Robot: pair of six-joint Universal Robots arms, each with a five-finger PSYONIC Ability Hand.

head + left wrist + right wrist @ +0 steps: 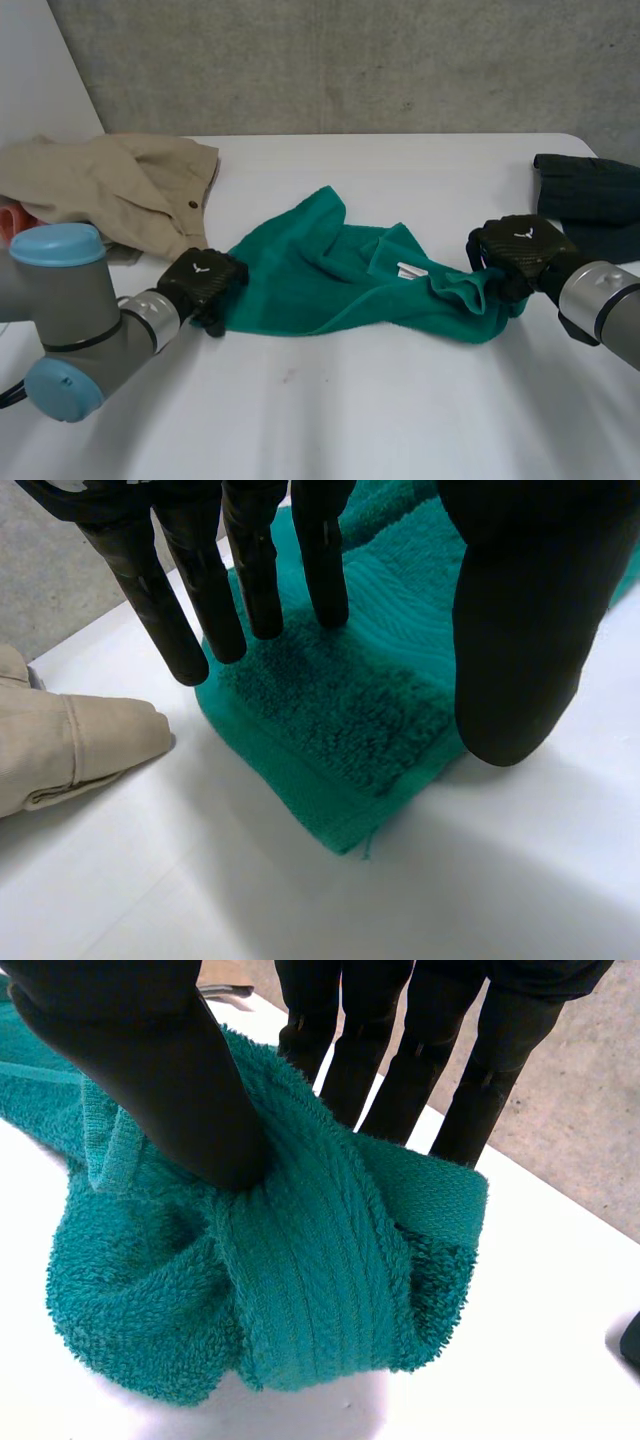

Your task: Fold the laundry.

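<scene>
A teal towel lies crumpled across the middle of the white table, with a small white label showing. My left hand is at its left corner. In the left wrist view that hand rests with straight fingers and its thumb spread apart, and the towel corner lies flat on the table beneath them. My right hand is at the towel's right end. There its thumb and fingers pinch a bunched fold of the towel.
A beige garment lies heaped at the back left, its edge close beside the towel corner. A dark folded garment sits at the back right. An orange object peeks out at the far left.
</scene>
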